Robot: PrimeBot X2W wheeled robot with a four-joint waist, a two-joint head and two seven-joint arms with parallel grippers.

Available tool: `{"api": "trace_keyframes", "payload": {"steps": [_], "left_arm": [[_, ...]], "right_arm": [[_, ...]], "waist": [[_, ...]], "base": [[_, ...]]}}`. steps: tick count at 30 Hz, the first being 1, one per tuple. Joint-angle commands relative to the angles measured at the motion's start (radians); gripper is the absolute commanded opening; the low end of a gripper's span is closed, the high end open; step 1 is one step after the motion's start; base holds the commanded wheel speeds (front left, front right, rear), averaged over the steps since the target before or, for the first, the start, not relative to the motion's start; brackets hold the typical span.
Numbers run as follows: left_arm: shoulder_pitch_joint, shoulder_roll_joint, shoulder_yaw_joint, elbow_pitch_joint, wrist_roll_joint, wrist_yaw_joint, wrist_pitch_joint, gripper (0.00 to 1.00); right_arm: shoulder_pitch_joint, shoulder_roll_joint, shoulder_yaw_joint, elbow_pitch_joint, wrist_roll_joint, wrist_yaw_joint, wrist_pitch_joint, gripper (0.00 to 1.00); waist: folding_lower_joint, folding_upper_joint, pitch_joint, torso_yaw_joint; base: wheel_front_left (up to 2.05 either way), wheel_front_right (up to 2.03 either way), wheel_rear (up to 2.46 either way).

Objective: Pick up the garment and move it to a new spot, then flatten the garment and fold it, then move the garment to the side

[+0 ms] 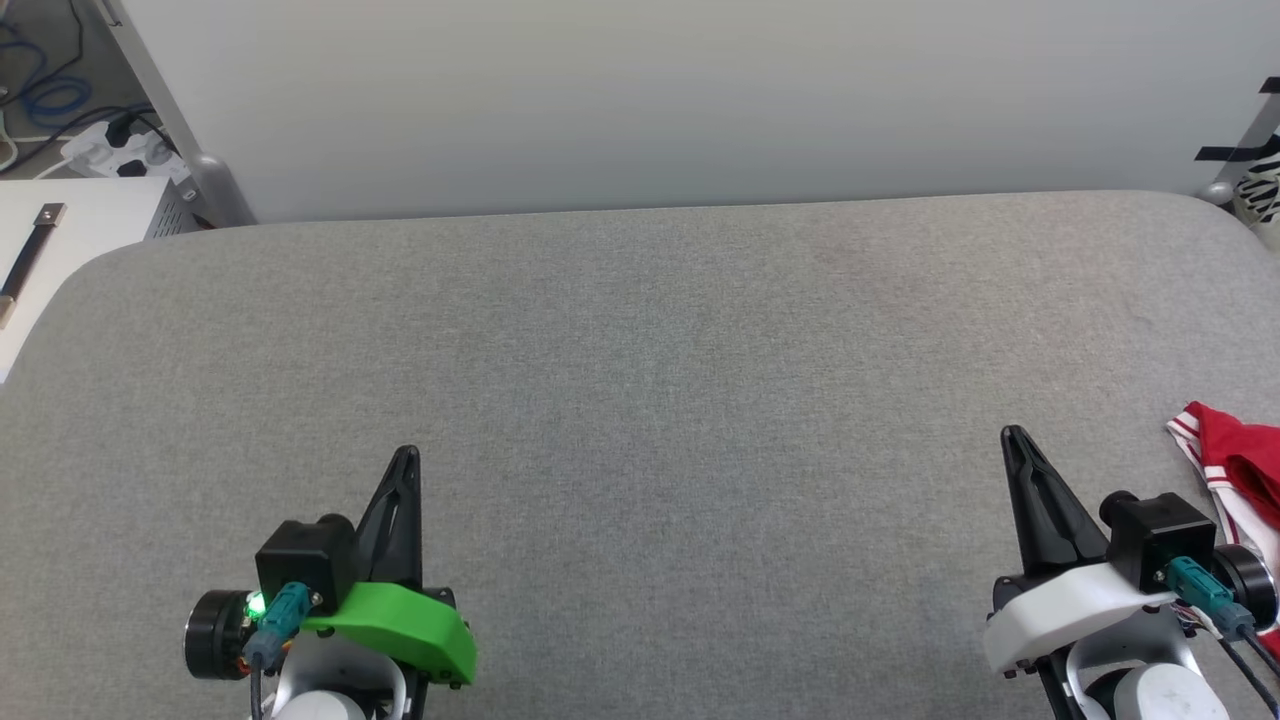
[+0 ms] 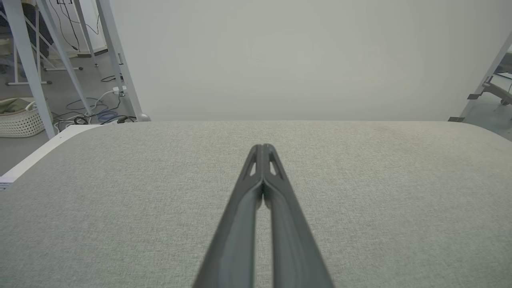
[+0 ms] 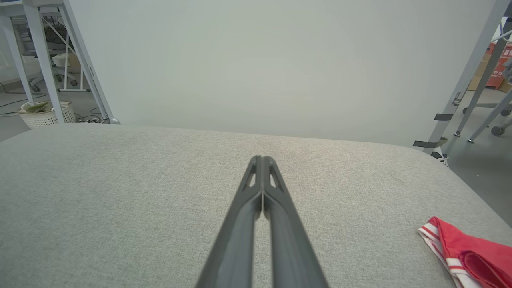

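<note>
**Garment is off to the right of the right pincer: right arm's reach**

Right pincer (image 1: 1016, 437): clenched, fingers pressed flat together, nothing between them, tips pointing up the frame over bare bench (image 1: 640, 340). Left pincer (image 1: 405, 458): also clenched and empty, lower left of the head view.

Key relation: the garment (image 1: 1232, 458) lies at the right edge of the head view, to the right of the right pincer, starting at about tip level and running down alongside the wrist. It is apart from the fingers. Its lower part is hidden behind the right wrist, so I can't tell if it touches there. In the right wrist view it sits in the lower right corner, well off the finger line and nearer the bottom edge than the tips. So it is beside the fingers, not ahead of them.

Long axis: the visible part is bunched red cloth with striped trim, one corner pointing upper left. The rest runs out of frame, so the full lie can't be told.

Judgement: the right arm is far nearer; the left is across the whole bench. The next move likely needs the right pincer to release and swing right, not reach forward. Pickup has not begun.
</note>
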Motion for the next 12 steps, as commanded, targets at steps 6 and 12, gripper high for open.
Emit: {"api": "trace_keyframes", "payload": {"steps": [6, 12], "left_arm": [[0.0, -0.006, 0.008, -0.011, 0.027, 0.011, 0.019, 0.0], [0.0, -0.006, 0.012, -0.015, 0.04, 0.017, 0.031, 0.0]], "right_arm": [[0.01, 0.007, -0.005, -0.005, -0.016, -0.001, 0.017, 0.0], [0.011, 0.01, -0.007, -0.006, -0.022, -0.001, 0.029, 0.0]], "waist": [[0.0, 0.0, -0.002, 0.003], [0.0, 0.0, -0.004, 0.005]], "base": [[0.0, 0.0, 0.0], [0.0, 0.0, 0.0]]}}
